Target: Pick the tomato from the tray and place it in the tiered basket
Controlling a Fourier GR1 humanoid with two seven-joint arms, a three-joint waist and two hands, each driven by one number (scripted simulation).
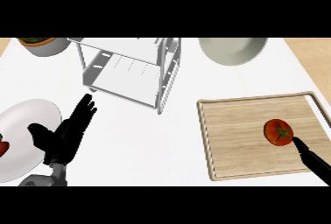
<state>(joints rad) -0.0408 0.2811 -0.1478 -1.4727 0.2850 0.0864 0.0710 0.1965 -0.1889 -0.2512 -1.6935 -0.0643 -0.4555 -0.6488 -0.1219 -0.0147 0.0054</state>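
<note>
The tomato [279, 132] is seen lying on the wooden tray [239, 140], toward the tray's right side, with its green stem facing up. The right robot hand [312, 159] is shown only as a dark finger entering from the lower right corner; its tip is placed just beside the tomato's lower right edge, and whether it touches cannot be told. Whether this robot hand is spread or curled cannot be told either.

The left robot hand [63, 136] is held open at the lower left, fingers straight and pointing up, thumb spread apart, partly over the rim of a white plate [29, 127]. A red item [3, 148] is cut off by the left edge on that plate.

The tiered basket [132, 70], made of white wire, is set at the upper middle of the white surface [161, 144], well apart from the tray. A grey bowl [231, 50] is placed at the upper right, and a pot with greenery [44, 45] at the upper left.
</note>
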